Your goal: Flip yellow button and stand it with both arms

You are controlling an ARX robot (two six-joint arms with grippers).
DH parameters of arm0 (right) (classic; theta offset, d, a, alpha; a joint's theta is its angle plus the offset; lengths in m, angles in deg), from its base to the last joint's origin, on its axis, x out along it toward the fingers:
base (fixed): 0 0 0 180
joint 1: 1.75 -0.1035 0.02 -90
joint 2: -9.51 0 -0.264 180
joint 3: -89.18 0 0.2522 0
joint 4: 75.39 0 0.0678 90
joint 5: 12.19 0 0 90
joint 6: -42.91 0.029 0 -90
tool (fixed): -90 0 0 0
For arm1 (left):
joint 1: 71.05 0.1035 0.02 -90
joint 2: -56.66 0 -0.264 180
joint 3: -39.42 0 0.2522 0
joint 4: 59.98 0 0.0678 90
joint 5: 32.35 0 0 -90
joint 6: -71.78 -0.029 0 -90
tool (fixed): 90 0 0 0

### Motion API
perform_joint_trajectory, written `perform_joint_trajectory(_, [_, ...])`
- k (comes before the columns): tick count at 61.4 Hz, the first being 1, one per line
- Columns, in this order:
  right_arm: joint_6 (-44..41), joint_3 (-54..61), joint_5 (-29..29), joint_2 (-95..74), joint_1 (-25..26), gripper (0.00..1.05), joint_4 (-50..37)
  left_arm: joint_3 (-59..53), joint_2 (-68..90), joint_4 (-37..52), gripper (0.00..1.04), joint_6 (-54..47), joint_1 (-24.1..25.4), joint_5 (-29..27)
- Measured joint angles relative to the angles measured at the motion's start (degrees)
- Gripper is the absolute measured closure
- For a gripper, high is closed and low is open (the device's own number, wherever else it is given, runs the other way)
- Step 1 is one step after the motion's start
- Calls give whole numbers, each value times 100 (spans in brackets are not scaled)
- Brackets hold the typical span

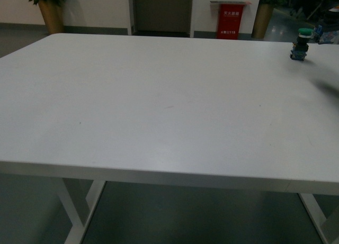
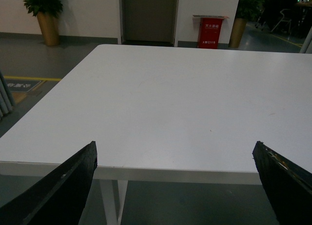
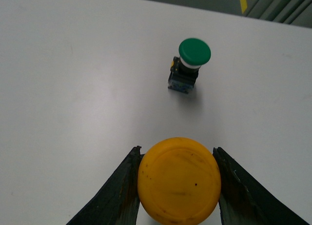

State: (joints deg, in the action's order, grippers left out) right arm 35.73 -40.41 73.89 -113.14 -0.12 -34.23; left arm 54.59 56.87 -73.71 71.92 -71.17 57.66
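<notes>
The right end effector (image 3: 176,150) is closed to a middling gap on the yellow button (image 3: 179,181). Its two black fingers (image 3: 117,191) press against opposite sides of the yellow-orange mushroom cap. In the right wrist view the cap faces the camera and fills the space between the fingers, so the collar and contact block behind it are hidden. Whether the button rests on the white bench (image 3: 73,88) or is held just above it cannot be told from this view. Beyond the fingertips, well apart from the yellow cap, a green-capped push-button (image 3: 191,64) stands on the bench with its cap up and its blue contact block down. In the front view that green button (image 1: 301,45) sits near the far right corner of the bench (image 1: 159,106). Neither the yellow button nor either arm shows clearly in the front view. The left end effector (image 2: 174,148) is spread wide and holds nothing. Its black fingers (image 2: 68,186) stand far apart at the near edge of the bench (image 2: 185,98), touching no object. Past the bench's far edge are a red cabinet (image 1: 230,20) and a potted plant (image 1: 50,8) against the wall.
</notes>
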Motion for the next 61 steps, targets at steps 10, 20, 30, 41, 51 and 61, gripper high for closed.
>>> perform_joint_trajectory(10, [214,-302,-236,-387,20,67,254,0,0,0,6,0,0,0])
perform_joint_trajectory(20, [319,-501,-415,-682,83,67,391,0,0,0,6,0,0,-2])
perform_joint_trajectory(30, [411,-581,-461,-822,151,67,439,0,0,0,6,0,0,0])
perform_joint_trajectory(41, [525,-627,-459,-898,179,67,474,0,0,0,6,0,0,0])
perform_joint_trajectory(51, [717,-713,-363,-1025,188,67,570,0,0,0,6,0,0,-2])
perform_joint_trajectory(61, [769,-745,-426,-1152,186,67,555,0,0,0,6,0,0,0])
